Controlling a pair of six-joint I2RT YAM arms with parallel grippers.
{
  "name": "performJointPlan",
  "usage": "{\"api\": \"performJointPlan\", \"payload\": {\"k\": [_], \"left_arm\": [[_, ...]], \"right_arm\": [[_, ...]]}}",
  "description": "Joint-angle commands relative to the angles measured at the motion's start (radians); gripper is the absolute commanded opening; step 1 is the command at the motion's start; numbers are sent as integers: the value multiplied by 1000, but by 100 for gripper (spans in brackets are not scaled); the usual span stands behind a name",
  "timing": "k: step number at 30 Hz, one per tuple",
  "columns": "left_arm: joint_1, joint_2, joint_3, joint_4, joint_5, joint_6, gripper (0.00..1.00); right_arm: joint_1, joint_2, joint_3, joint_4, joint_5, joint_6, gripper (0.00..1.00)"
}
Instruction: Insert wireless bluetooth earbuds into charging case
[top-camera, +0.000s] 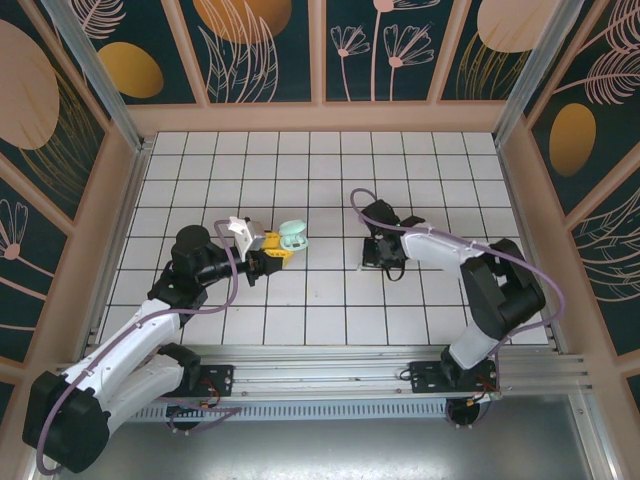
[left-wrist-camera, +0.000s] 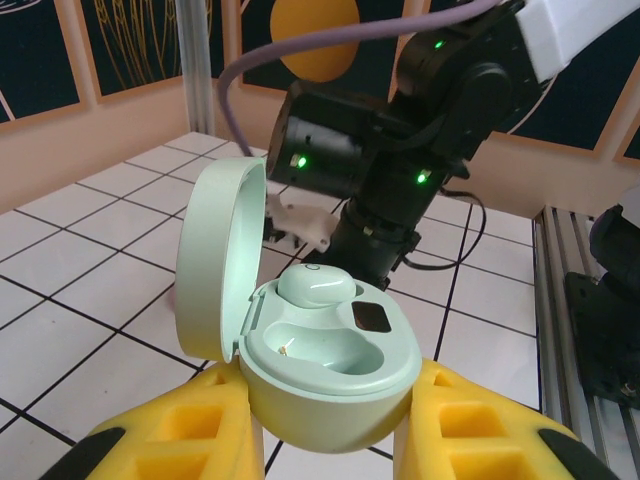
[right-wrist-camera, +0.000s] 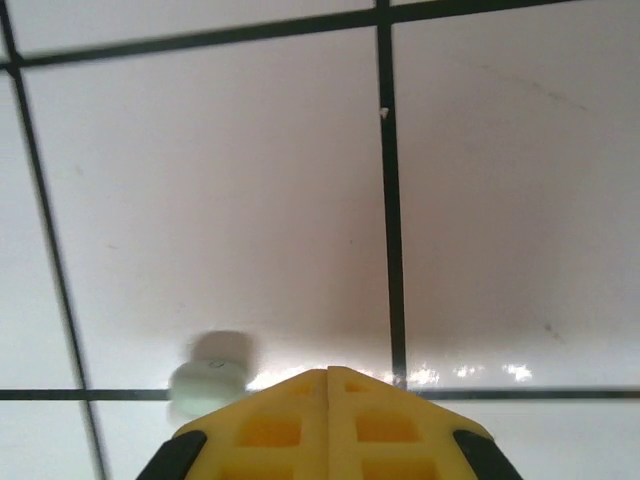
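Note:
My left gripper (top-camera: 272, 250) is shut on the mint green charging case (top-camera: 293, 237), its yellow fingers (left-wrist-camera: 185, 430) clamping the case body (left-wrist-camera: 330, 375) from both sides. The lid (left-wrist-camera: 215, 250) stands open to the left in the left wrist view. One mint earbud (left-wrist-camera: 315, 285) sits in the far slot, and the near slot (left-wrist-camera: 325, 350) is empty. My right gripper (right-wrist-camera: 328, 372) is shut with nothing between its fingers, tips pointing down close to the tiles. A second mint earbud (right-wrist-camera: 208, 385) lies on the floor just left of those tips. In the top view the right gripper (top-camera: 385, 262) is right of the case.
The right arm's black wrist (left-wrist-camera: 400, 150) looms just behind the held case. White tiles with dark grout (top-camera: 320, 180) cover the floor, ringed by wooden walls (top-camera: 320, 118). An aluminium rail (top-camera: 330, 365) runs along the near edge.

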Motion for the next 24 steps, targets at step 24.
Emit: {"api": "performJointPlan", "payload": {"k": [24], "left_arm": [[-3, 16, 14, 81, 30, 1, 8]], "right_arm": [[78, -29, -125, 180, -112, 411, 37]]}}
